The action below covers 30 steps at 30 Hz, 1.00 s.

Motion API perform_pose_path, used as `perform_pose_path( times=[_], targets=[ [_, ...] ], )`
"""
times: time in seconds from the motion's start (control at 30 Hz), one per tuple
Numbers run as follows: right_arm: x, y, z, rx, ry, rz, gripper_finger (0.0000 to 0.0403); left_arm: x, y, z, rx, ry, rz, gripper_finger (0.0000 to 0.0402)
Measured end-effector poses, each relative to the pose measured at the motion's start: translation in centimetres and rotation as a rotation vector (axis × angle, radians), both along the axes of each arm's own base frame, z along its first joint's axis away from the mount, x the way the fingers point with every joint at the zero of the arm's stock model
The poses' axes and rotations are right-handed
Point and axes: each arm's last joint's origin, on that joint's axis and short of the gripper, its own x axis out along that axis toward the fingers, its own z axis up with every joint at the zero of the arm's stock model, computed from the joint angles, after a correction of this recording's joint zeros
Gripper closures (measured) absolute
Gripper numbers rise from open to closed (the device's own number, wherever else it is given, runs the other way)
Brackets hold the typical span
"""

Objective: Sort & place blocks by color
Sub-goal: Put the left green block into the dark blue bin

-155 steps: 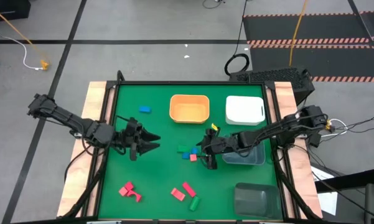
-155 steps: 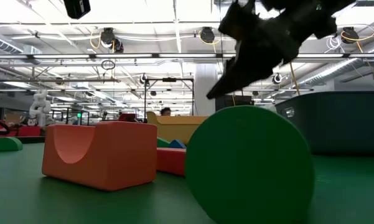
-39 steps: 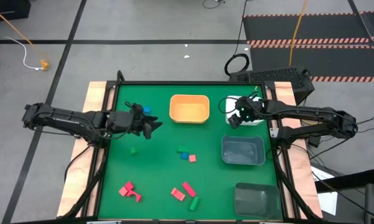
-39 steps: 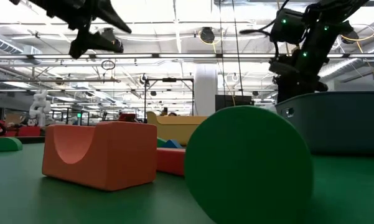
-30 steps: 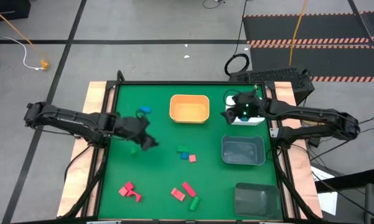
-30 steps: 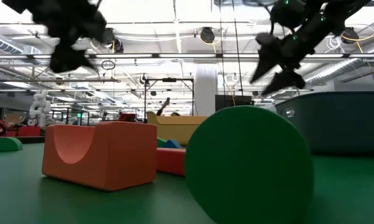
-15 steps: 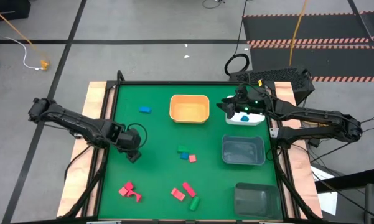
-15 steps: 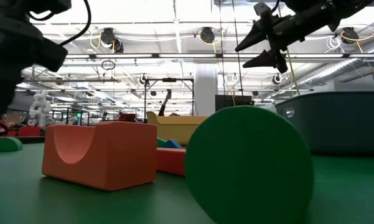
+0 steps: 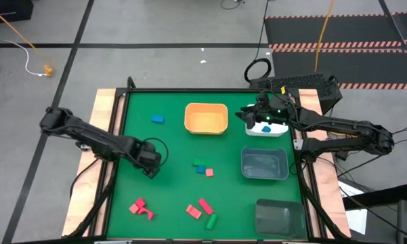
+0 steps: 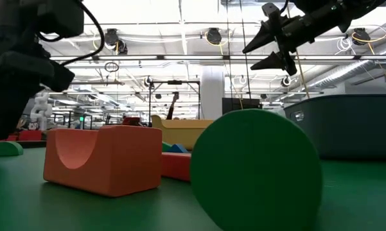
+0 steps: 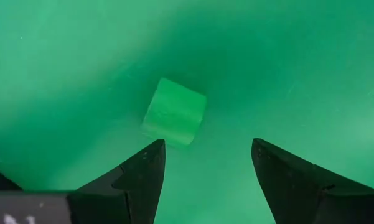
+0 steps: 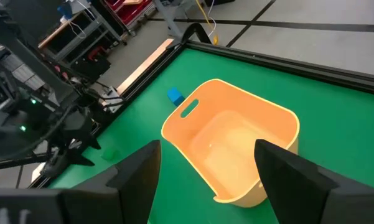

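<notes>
Sorting looks barely begun. Nearest, red blocks [image 9: 141,208] and a green cylinder [image 9: 211,221] lie unsorted on the green bench [image 9: 176,190]. Left gripper [image 11: 202,163], fingers open, hovers over a small green cube [image 11: 174,111]. Farthest, right gripper [image 12: 205,168], fingers open and empty, hangs by the empty orange plastic bin [image 12: 236,149].

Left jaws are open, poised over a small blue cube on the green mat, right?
Not quite: the cube is green, not blue. The left wrist view shows the small green cube lying on the green mat just ahead of the left gripper, whose jaws stand open with nothing between them.
</notes>
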Motion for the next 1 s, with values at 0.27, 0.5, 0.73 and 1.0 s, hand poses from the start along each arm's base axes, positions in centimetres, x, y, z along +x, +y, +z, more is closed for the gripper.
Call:
perform_pose_path(
  times=[0.27,0.5,0.73,1.0],
  targets=[
    [0.0,0.0,0.0,0.001,-0.001,0.000,0.0154,0.0,0.2,-0.7,0.067,0.061,-0.009,0.0160],
    [0.0,0.0,0.0,0.007,-0.003,-0.002,0.0154,-0.1,0.4,-1.0,0.124,0.043,-0.103,0.0160],
    [0.0,0.0,0.0,0.012,-0.004,-0.004,0.0154,-1.5,0.7,-2.6,0.129,0.110,-0.102,0.0160],
    [0.0,0.0,0.0,0.012,-0.004,-0.004,0.0154,-1.8,0.8,-3.4,0.122,0.090,-0.111,0.0175]
  ],
)
